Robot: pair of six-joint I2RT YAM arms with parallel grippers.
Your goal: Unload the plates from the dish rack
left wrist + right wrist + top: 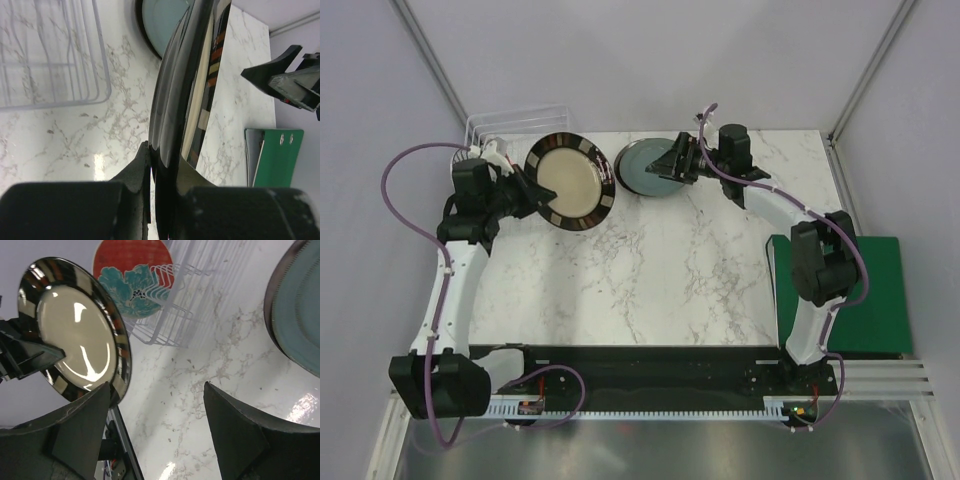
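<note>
left gripper (532, 195): clamped on the rim of the black-rimmed cream plate (570, 182). In the left wrist view the plate shows edge-on, with one of the fingers (136, 172) pressed against each face.
black-rimmed cream plate: out of the rack and tilted, its cream face turned towards the overhead camera. It sits at 4 o'clock from the dish rack (505, 128) and at 9 o'clock from the grey-teal plate (642, 168), near that plate but apart from it. Whether its lower edge touches the marble cannot be told.
right gripper (672, 160): jaws wide apart with nothing between them. It hangs over the middle of the grey-teal plate, well clear of it.
grey-teal plate: lies flat on a dark plate on the marble table (690, 270), at 12 o'clock of the tabletop in the top view.
dish rack: white wire, at the 11 o'clock corner of the table, just beyond the left gripper.
red plate with teal flowers (132, 275): stands upright among the rack's prongs in the right wrist view, with its lower part crossed by the wires.
green board (880, 290): lies flat at the table's 3 o'clock edge beside the right arm, well apart from the plates.
</note>
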